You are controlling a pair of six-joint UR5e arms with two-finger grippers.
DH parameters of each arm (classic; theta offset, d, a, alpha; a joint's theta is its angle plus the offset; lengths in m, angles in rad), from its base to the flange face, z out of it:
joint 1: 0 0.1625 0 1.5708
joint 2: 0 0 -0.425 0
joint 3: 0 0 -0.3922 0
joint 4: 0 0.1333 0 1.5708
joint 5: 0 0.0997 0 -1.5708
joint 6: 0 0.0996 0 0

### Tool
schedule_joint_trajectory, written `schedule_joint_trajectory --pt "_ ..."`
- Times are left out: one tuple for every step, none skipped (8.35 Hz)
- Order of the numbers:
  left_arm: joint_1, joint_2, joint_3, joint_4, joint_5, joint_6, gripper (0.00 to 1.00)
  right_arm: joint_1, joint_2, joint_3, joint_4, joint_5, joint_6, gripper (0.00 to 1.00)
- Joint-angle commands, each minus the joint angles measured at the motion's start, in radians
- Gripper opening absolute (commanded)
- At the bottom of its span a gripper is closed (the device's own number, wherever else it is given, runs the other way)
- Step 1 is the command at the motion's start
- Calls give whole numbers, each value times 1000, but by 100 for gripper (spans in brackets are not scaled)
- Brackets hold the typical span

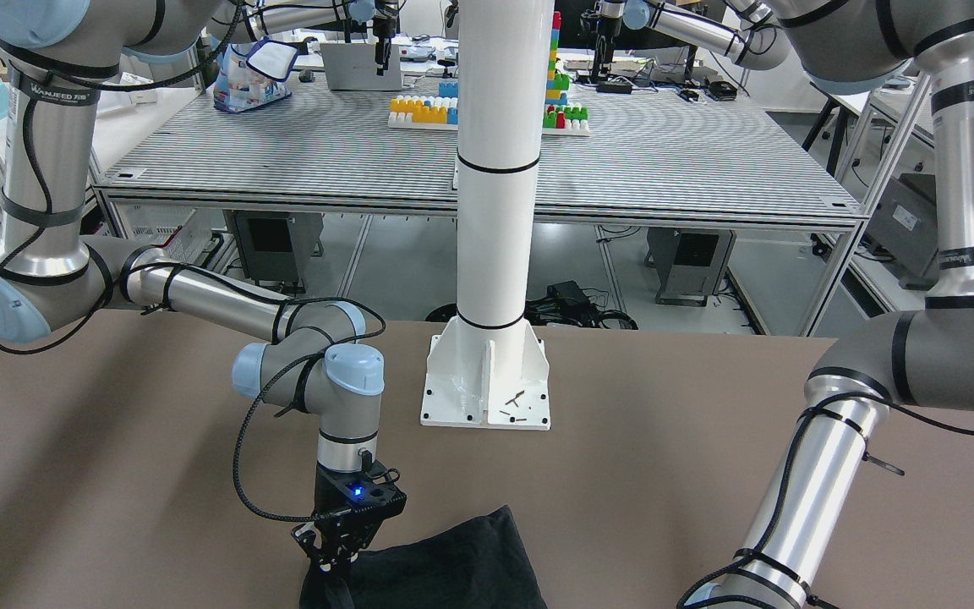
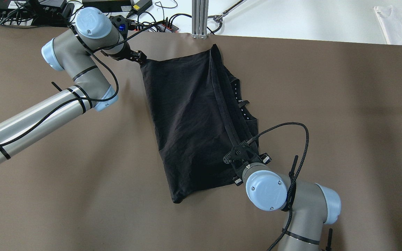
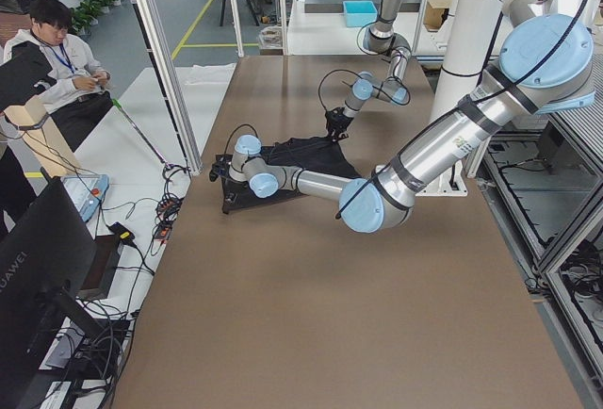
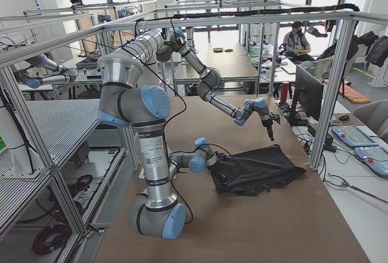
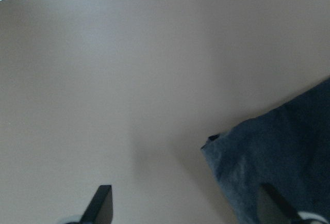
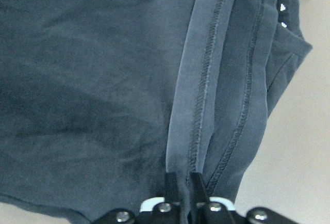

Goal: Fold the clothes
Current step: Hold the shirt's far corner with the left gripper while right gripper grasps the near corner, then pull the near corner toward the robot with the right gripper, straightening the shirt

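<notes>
Hem of the cloth (image 2: 187,115) is pinched in the right jaws, while the left jaws are spread empty at its corner, probably to be gripped next before folding.

white pole (image 1: 495,211) upright on brown table (image 1: 664,474) | coloured blocks (image 1: 424,110) behind | person (image 3: 57,70) nearby

The black cloth (image 4: 257,169) lay wrinkly on the brown table (image 4: 254,233). The near arm's right gripper (image 4: 219,160) was down at the cloth's edge closest to the robot, way too small to tell its grip. The far arm's left gripper (image 4: 270,134) pointed down just over the cloth's far end, and a person (image 4: 296,40) sat well behind the cloth.
</notes>
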Motion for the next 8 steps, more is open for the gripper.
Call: schedule_joint_trajectory --pt "0 0 0 1 0 0 100 0 -5 0 0 -1 53 0" --pt "0 0 0 1 0 0 100 0 -5 3 2 0 83 0" --pt "0 0 -2 1 0 0 100 3 -9 4 15 3 84 0" --pt "0 0 0 1 0 0 100 3 -39 7 52 6 84 0" --pt "0 0 -2 1 0 -3 100 5 -89 11 114 11 84 0" --pt "0 0 -2 -1 0 -8 100 6 -137 30 150 11 87 0" --pt "0 0 -2 -1 0 -8 100 5 -163 73 150 14 91 0" --pt "0 0 -2 -1 0 -8 100 1 -174 104 147 61 102 0"
